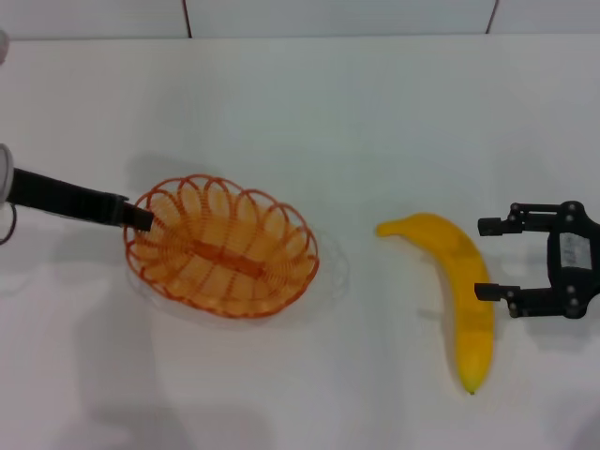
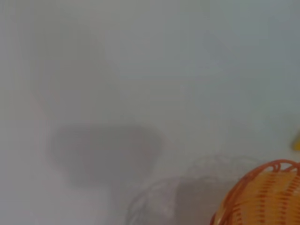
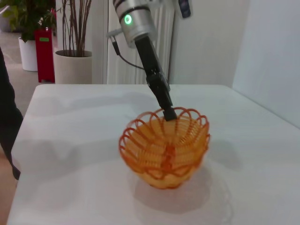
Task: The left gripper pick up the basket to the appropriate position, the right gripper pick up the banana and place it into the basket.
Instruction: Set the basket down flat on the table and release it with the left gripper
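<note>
1. A single shallow oval basket of orange wire [image 1: 221, 246] sits at the left of the white tabletop [image 1: 356, 122], its looped rim clamped at the outer edge by the black two-fingered left end effector [image 1: 141, 217], whose fingers are closed on the wire.
2. The right wrist view shows the basket [image 3: 165, 146] tipped and lifted clear of the tabletop [image 3: 70, 140], a shadow beneath it, the left end effector [image 3: 168, 112] gripping its far rim.
3. One long curved bright-yellow banana [image 1: 455, 291] lies well apart from the basket, on the right.
4. The black right end effector [image 1: 486, 259] with a white label stands just beside the banana's outer side, fingers spread open, the lower fingertip raised clear of the fruit, holding nothing.
5. Count: one basket, one banana, two end effectors.
</note>
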